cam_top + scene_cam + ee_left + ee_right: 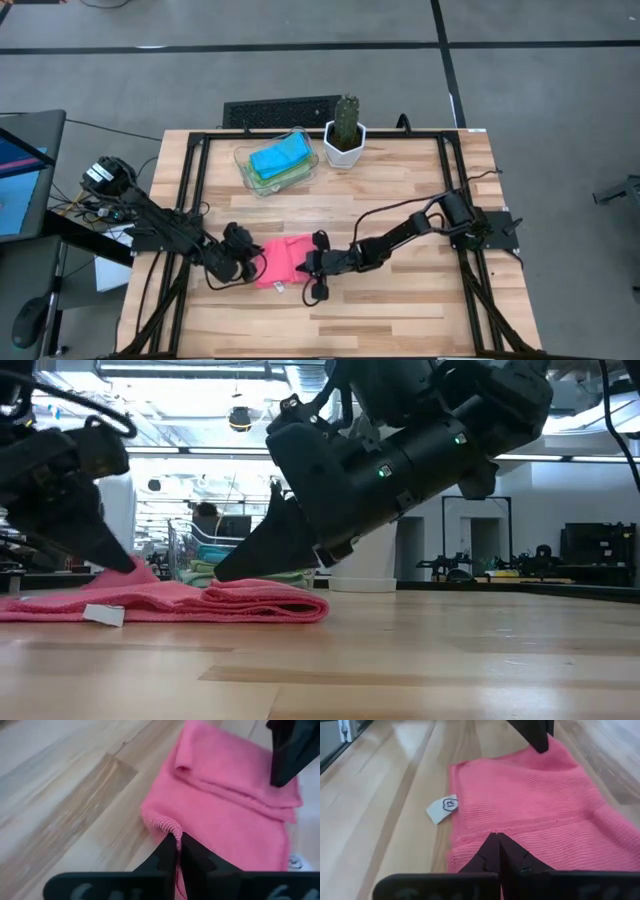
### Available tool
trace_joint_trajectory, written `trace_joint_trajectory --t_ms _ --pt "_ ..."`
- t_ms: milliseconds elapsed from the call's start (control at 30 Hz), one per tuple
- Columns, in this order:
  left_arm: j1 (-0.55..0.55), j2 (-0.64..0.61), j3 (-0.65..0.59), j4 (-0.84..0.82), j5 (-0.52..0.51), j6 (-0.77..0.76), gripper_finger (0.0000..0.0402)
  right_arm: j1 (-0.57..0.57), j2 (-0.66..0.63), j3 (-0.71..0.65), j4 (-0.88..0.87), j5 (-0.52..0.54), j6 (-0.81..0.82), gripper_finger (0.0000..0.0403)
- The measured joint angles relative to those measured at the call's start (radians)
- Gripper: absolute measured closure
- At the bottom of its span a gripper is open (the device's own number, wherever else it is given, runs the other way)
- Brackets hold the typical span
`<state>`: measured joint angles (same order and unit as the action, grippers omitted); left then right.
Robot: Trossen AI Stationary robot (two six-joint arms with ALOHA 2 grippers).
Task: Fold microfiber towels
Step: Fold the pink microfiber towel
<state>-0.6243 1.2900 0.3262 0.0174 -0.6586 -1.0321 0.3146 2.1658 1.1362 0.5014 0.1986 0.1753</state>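
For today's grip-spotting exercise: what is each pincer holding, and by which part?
Only the left pincer holds the pink towel. The left pincer is shut on a corner of its edge; the right pincer is shut empty on top of the towel.

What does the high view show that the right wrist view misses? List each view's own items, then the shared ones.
High view only: clear tray holding folded blue towel, a potted cactus, both arms whole. Right wrist view only: the print on the white care tag. Shared: the pink towel, the wooden table, and the left tool at the towel's edge.
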Motion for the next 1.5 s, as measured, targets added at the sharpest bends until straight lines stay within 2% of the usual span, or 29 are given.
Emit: trace_joint_trajectory --t_ms 500,767,933,1267,1500 --pt "0.104 -0.001 0.151 0.0 0.035 0.156 0.0397 -0.009 0.066 0.005 0.036 0.042 0.017 0.0384" --pt "0.171 0.005 0.209 0.012 0.035 0.147 0.0397 -0.011 0.075 0.004 0.064 0.04 0.011 0.0388" --pt "0.205 0.036 0.211 0.097 0.054 0.136 0.0397 -0.024 0.076 0.004 0.069 0.035 0.016 0.0383" --pt "0.233 0.21 0.212 0.363 0.103 0.162 0.0397 -0.034 0.065 0.005 0.069 0.037 0.019 0.0383" --pt "0.264 0.216 0.249 0.363 0.096 0.211 0.0397 -0.009 0.014 0.002 0.035 0.041 0.014 0.0386"
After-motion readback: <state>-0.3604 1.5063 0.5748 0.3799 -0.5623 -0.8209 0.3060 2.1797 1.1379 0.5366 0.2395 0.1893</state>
